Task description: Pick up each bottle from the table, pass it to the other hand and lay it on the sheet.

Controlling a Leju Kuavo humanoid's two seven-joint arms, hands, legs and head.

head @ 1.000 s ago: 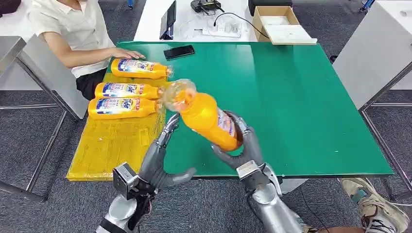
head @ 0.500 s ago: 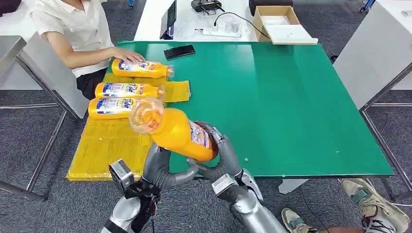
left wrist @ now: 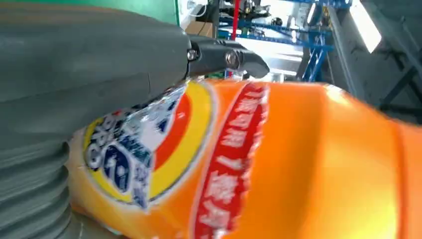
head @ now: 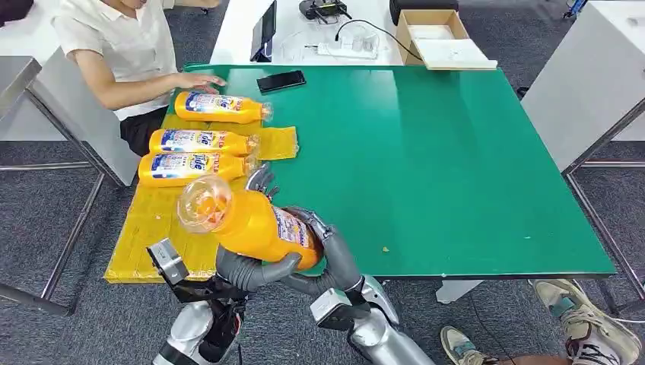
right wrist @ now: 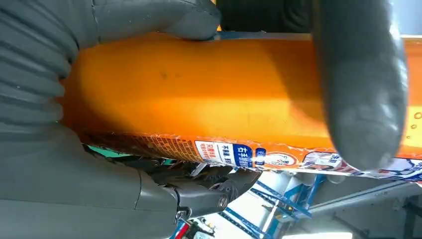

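A: Holding the bottle (head: 255, 224) from below, the right hand (head: 323, 255) wraps its base end, thumb (right wrist: 361, 84) across the orange body in the right wrist view.

B: And the left hand (head: 247, 266)?

A: It cups the same bottle from the other side, thumb under it and fingers (head: 261, 179) rising behind it. In the left wrist view the label (left wrist: 164, 149) lies right against the grey palm. So both hands grip it at once.

B: Where does the bottle sit?

A: Off the table (head: 456, 152), above the near edge, tilted with its clear cap end toward the sheet (head: 163, 228).

B: What lies on the sheet?

A: Three bottles on their sides in a column: the nearest (head: 190, 167), the middle one (head: 199, 141) and the far one (head: 219, 106), caps pointing toward the green.

B: Anything else?

A: A person's hand (head: 199, 80) rests just beside the far bottle, near a phone (head: 280, 80). A cardboard box (head: 433, 34) stands beyond the table.
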